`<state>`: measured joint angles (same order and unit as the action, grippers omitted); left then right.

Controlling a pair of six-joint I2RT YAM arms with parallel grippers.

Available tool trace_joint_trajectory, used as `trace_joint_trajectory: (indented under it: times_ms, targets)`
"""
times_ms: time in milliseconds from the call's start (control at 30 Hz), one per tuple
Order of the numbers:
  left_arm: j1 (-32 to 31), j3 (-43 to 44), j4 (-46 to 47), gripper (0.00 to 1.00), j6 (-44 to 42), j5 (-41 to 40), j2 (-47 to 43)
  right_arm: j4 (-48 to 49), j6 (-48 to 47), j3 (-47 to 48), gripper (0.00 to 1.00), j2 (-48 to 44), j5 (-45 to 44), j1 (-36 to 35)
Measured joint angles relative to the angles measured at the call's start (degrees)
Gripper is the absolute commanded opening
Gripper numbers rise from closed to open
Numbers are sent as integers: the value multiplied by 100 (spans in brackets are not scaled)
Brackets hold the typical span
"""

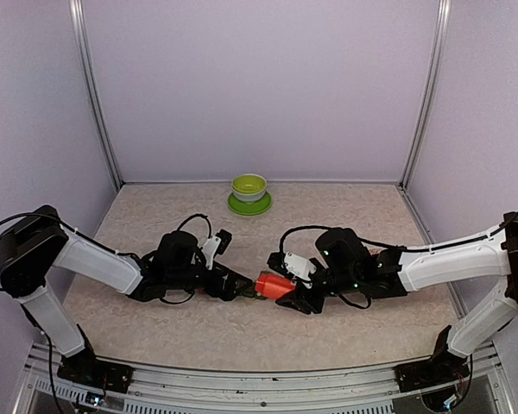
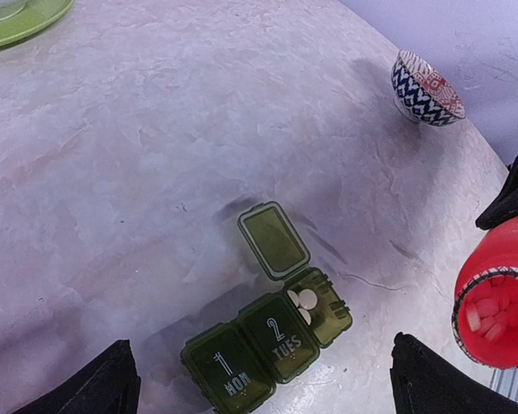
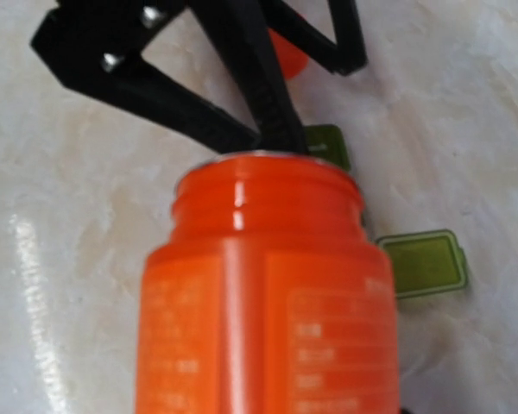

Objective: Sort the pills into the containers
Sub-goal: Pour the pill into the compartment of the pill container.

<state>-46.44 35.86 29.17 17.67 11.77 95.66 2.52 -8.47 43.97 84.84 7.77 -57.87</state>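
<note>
The containers [image 2: 259, 349] are a dark green strip lying on the table between my left gripper's fingers. The compartments marked 1 MON and 2 TUES are closed. The third stands open with its lid [image 2: 274, 240] flipped back and a few white pills [image 2: 304, 300] inside. My left gripper [image 2: 261, 366] is open and empty above the strip; it also shows in the top view [image 1: 242, 289]. My right gripper [image 1: 295, 293] is shut on the red bottle [image 3: 268, 293], tilted with its open mouth toward the strip. Pills show inside the bottle's mouth [image 2: 494, 309]. The right fingers are mostly hidden behind the bottle in the right wrist view.
A lime-green bowl [image 1: 249, 185] on a saucer stands at the back centre. A red-white-and-blue patterned bowl [image 2: 425, 86] stands beyond the bottle in the left wrist view. The two grippers are close together at the table's middle. Walls enclose the table.
</note>
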Motion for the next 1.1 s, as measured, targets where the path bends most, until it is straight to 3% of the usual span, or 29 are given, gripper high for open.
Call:
trace_joint_trajectory:
  times_ms: [1100]
  targets:
    - [-28, 55, 623, 96, 52, 1307, 170, 35, -201, -109, 4, -201, 387, -46]
